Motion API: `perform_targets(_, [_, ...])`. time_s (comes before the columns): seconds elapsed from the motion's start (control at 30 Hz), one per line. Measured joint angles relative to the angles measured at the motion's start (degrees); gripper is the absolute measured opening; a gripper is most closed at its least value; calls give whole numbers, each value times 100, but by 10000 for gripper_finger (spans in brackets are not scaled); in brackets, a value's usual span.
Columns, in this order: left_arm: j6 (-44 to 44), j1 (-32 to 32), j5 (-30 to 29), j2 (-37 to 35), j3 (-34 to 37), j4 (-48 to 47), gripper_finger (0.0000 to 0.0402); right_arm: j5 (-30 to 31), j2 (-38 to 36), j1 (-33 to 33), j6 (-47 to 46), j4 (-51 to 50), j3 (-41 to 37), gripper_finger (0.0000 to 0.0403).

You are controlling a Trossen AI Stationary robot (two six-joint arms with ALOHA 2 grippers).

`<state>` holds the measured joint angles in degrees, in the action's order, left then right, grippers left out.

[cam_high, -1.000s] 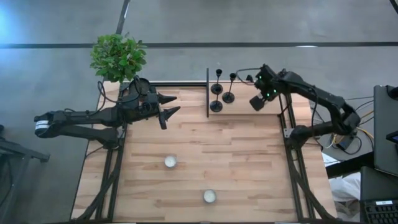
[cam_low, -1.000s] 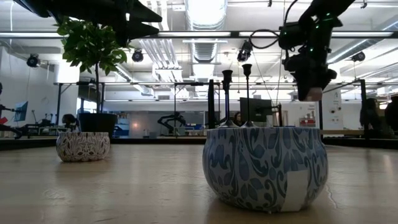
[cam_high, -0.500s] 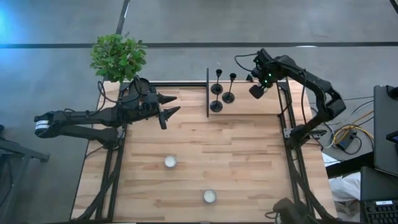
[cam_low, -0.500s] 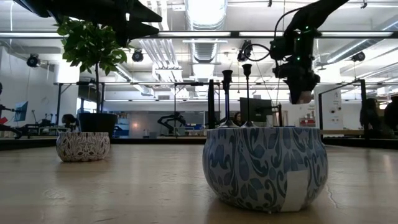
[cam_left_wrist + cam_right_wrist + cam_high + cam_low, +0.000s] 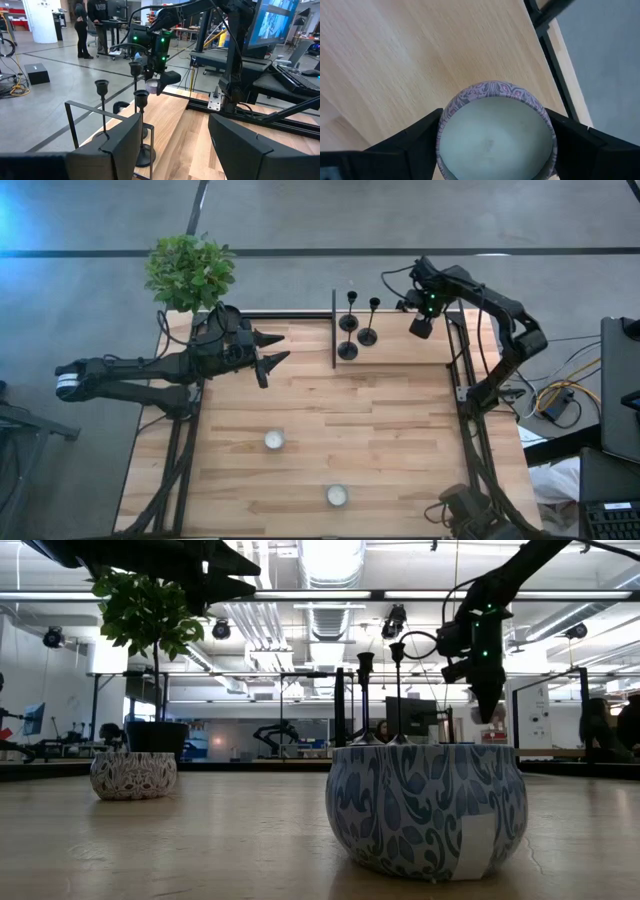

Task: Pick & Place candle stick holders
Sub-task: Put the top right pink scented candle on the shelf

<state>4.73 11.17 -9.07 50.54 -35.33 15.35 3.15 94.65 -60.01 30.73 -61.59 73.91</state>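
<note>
Since a second ago, only the right arm has swung farther toward the bench's far right corner. Left gripper (image 5: 272,348) hovers open, empty, near the far left. Three candle stick holders (image 5: 357,328) stand untouched at the far edge. Right gripper (image 5: 496,150) clasps a candle tin (image 5: 496,134). No writing is legible.

Three candle stick holders (image 5: 141,127) behind tool (image 5: 172,145)
</note>
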Motion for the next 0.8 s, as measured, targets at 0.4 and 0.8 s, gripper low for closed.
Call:
perform_targets(0.4, [0, 1, 0, 0, 0, 1, 236, 232, 171, -182, -1569, 344, -8, 294])
perform_targets(0.8, [0, 1, -1, 0, 0, 0, 236, -148, 428, -232, -2157, 367, -10, 292])
